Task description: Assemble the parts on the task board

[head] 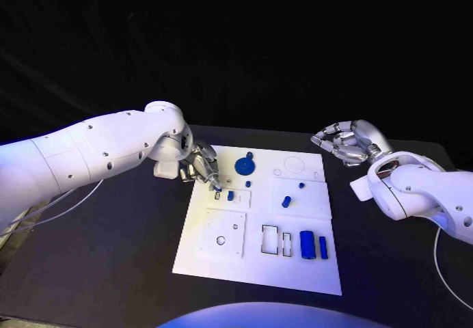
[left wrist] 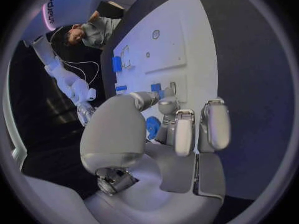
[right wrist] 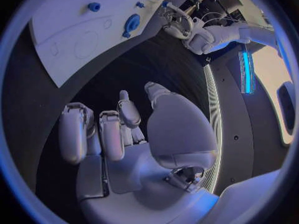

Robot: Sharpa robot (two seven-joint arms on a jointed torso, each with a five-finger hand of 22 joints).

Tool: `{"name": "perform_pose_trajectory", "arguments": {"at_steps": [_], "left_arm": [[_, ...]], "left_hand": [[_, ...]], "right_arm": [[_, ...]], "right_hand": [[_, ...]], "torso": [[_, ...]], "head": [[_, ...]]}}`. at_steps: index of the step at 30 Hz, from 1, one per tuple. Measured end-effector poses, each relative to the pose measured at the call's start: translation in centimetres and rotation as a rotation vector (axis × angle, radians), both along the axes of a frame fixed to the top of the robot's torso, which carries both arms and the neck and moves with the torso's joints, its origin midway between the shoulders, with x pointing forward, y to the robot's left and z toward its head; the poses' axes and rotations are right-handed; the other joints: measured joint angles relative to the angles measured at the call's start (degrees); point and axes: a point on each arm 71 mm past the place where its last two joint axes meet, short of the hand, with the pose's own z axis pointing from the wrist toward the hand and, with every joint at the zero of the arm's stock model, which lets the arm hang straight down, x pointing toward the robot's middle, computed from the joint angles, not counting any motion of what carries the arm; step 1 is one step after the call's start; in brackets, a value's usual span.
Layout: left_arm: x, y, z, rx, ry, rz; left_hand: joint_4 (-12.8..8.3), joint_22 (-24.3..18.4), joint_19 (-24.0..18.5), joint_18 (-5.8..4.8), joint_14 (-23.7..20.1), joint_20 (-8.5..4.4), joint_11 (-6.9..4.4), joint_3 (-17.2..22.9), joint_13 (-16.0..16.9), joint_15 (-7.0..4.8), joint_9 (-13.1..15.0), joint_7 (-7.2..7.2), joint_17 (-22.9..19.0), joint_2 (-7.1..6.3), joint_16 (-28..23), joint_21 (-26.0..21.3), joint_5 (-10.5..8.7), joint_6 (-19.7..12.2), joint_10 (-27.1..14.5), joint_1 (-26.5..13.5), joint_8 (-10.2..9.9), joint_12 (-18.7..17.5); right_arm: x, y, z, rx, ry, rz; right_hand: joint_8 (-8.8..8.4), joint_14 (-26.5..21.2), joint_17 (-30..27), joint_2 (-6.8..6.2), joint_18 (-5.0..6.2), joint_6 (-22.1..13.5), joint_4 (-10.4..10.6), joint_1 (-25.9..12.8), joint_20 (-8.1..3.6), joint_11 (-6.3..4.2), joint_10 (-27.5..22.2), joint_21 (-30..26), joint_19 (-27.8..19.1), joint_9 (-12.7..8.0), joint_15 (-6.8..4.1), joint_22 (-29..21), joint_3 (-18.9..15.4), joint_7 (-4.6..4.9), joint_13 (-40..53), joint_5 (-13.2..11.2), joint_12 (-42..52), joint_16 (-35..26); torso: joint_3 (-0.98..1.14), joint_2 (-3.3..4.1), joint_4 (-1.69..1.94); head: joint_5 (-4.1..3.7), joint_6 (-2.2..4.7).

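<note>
— Task board [head: 258,270], the white flat plate: where does it lie?

— In the middle of my black counter [head: 118,266], between my two arms. Small blue parts sit on it: a round blue disc with a knob [head: 245,165] near the far edge, a small blue peg [head: 286,201] about the middle, and two upright blue bars [head: 314,244] side by side near the right front, just beside some empty rectangular cut-outs.

— And your left hand?

— My left hand [head: 202,167] is up over the board's far left corner. Its fingers [left wrist: 163,92] come together at the tips on a small blue piece [head: 216,186], pinching it roughly over another short blue part [head: 231,195] that stands in a raised square section.

— Is that piece touching the board?

— I cannot tell; the fingertips hide the contact.

— Your right hand?

— My right hand [head: 343,143] hangs off the board's far right corner, over the dark counter and apart from every part. Its fingers [right wrist: 112,134] are curled in toward the palm with nothing between them.
</note>
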Motion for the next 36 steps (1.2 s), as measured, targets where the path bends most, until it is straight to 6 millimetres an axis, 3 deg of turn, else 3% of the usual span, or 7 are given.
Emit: {"name": "perform_pose_trajectory", "arguments": {"at_steps": [15,36], "left_arm": [[0.1,-1.5,-0.9,0.075,0.025,-0.072],[0.4,-1.4,-1.1,0.100,0.041,-0.082]], "left_hand": [[0.00,-0.01,0.73,0.00,0.00,-0.31,-0.19,0.00,2.36,0.01,-0.37,0.23,0.00,-0.40,0.51,0.76,0.49,1.41,1.64,0.40,-1.20,1.61],[0.00,-0.02,1.01,0.00,0.00,-0.19,-0.28,0.00,3.28,0.01,-0.58,0.08,0.00,-0.74,0.73,0.75,0.80,1.80,2.14,0.73,-1.57,2.10]], "right_arm": [[0.0,0.2,0.0,0.001,0.000,0.003],[0.0,0.2,-0.1,0.001,0.001,0.004]], "right_hand": [[0.00,0.00,0.04,0.24,0.00,0.00,-0.16,-0.24,0.00,0.00,0.00,0.00,0.00,-0.06,0.00,0.00,-0.16,0.00,0.00,0.00,0.00,0.00],[0.22,0.00,0.03,0.24,0.00,0.00,-0.16,-0.24,0.00,0.00,0.00,0.00,0.00,-0.06,0.00,-0.02,-0.16,0.00,0.00,0.00,0.00,0.00]], "torso": [[-0.04,0.05,-0.05],[-0.04,0.03,-0.04]], "head": [[0.55,-0.17],[0.75,-0.52]]}}
